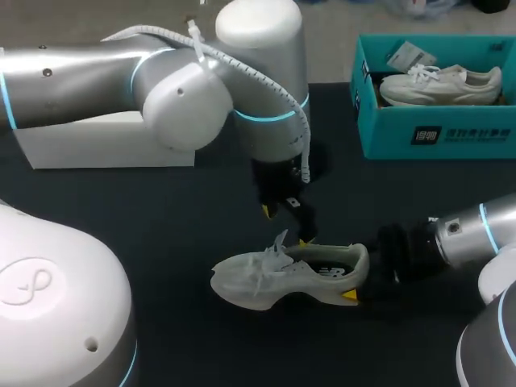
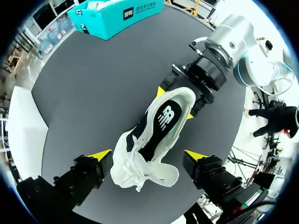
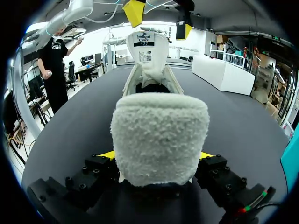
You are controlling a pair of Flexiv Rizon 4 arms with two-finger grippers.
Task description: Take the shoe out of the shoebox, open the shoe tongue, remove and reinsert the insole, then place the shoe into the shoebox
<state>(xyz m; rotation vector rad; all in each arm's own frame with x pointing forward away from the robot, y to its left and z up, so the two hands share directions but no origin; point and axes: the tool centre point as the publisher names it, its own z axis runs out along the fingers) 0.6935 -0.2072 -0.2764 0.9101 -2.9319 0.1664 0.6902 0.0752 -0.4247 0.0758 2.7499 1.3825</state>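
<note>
Fuzzy heel of the white shoe (image 3: 159,140) fills the right wrist view, hiding most of the right tool (image 3: 156,155) clamped on its sides; only the left wrist view shows the dark insole (image 2: 161,119) and the left tool (image 2: 148,154) spread wide above the laces, shoe lying on the table (image 1: 161,210).

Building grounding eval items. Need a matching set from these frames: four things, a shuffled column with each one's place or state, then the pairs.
Things:
1. nearer shoe
2. farther shoe
3. left gripper
4. right gripper

Place or state:
a. open, above the nearer shoe
b. inside the teal shoebox
c. shut on the nearer shoe's heel
d. upright on the black table, outside the box

Pairs: 1-d, 2-b, 3-a, 4-c
</note>
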